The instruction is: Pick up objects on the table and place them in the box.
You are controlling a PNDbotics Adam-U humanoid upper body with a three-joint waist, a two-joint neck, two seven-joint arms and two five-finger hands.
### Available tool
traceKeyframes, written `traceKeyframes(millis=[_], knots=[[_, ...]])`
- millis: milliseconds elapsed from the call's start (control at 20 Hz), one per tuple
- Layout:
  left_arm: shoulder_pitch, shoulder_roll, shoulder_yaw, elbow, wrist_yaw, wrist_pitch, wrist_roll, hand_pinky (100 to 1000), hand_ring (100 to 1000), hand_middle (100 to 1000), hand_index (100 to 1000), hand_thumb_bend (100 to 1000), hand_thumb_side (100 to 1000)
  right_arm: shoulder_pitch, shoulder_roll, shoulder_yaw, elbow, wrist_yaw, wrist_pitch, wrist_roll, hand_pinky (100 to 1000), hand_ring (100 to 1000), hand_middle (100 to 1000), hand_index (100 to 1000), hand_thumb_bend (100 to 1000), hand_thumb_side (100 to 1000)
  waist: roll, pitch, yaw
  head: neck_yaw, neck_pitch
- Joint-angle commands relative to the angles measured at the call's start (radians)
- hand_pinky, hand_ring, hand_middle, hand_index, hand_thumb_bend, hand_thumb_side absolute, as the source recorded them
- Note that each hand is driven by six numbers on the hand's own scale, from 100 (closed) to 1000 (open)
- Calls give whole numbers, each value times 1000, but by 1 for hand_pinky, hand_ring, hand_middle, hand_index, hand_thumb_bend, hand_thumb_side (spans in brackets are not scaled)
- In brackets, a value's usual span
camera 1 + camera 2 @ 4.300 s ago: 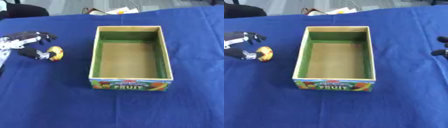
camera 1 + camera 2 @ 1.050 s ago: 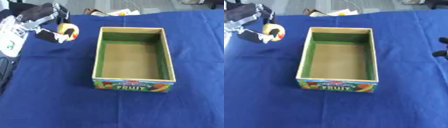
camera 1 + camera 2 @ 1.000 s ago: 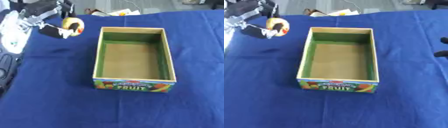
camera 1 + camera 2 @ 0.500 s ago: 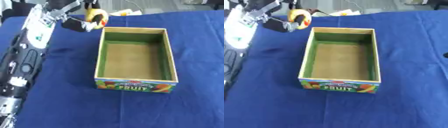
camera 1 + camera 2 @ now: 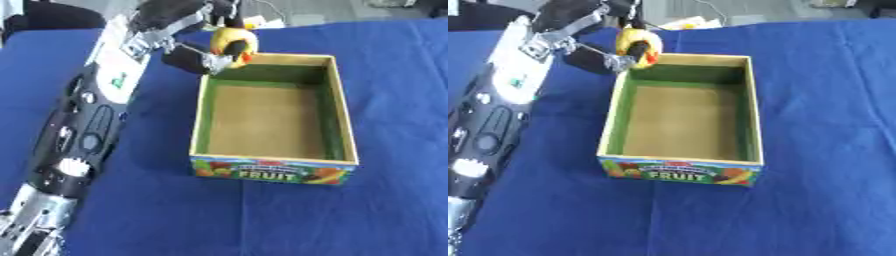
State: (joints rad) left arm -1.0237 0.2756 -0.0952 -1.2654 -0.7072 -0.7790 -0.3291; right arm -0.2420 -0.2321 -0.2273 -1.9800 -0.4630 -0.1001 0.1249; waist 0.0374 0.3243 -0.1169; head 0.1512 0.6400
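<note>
Bench (image 5: 385, 75) under a blue cloth carries one thing, the open-topped box (image 5: 273, 167) with "FRUIT" printed on its near end, and nothing lies inside it yet. Beside the box, on its left, the robot's left arm (image 5: 83, 130) stretches long and nearly straight from the near corner up toward the box's far left corner. Its left hand (image 5: 194, 59) is curled round a small yellow fruit (image 5: 233, 42) with a reddish patch, held in the air just above that far left corner, right at the rim. The fruit looks like a light, rigid, smooth toy, so I'd guess it could slip; gripping across its rounded middle, as here, seems the sensible hold. The right hand isn't visible.
</note>
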Motion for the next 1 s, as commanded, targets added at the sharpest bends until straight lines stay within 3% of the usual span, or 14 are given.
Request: traceKeyframes(millis=[50, 650, 1000], knots=[[-9, -11, -15, -15, 55, -128, -174, 384, 479, 434, 561, 100, 338, -12, -8, -7, -20, -15, -3, -13, 552, 760, 496, 852, 100, 1000, -6, -17, -2, 5, -9], [24, -77, -26, 5, 153, -128, -420, 391, 492, 457, 580, 100, 302, -20, -5, -3, -20, -17, 1, -20, 552, 758, 493, 853, 100, 1000, -4, -10, -9, 8, -9], [51, -97, -44, 19, 131, -128, -538, 397, 515, 481, 620, 100, 278, -23, -4, 0, -20, -15, 2, -16, 553, 758, 492, 851, 100, 1000, -3, -6, -6, 10, -3]])
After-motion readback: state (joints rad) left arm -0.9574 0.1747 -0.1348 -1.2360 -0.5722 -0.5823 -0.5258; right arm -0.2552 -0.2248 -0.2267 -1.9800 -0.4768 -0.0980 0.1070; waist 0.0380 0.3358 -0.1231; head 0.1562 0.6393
